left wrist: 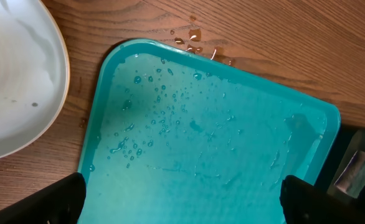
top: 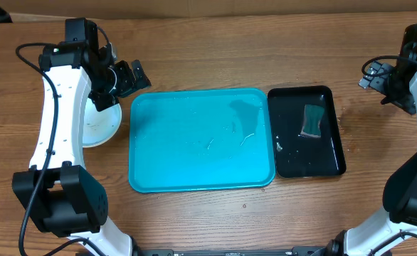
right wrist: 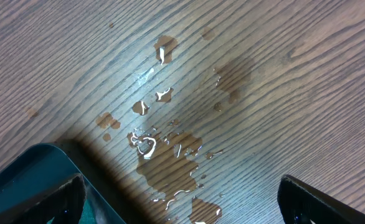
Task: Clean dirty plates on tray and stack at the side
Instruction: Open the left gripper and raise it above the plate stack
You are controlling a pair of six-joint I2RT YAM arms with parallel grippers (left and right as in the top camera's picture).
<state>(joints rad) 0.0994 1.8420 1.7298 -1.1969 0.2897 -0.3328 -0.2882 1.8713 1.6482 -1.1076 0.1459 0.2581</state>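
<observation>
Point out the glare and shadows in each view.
Overhead: even light, a faint darker patch on the upper right of the tray, and a sheen on the black tray. Left wrist: droplets on the tray are sharp, with soft shading across the plate. Right wrist: bright glints on the puddle, and the wood grain is sharp.

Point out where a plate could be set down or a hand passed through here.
The turquoise tray holds only water droplets. Bare table runs behind both trays and in front. Crowded: the left edge, where the left gripper hangs by the plate, and the black tray's far half with the sponge. A puddle wets the table right of it.
</observation>
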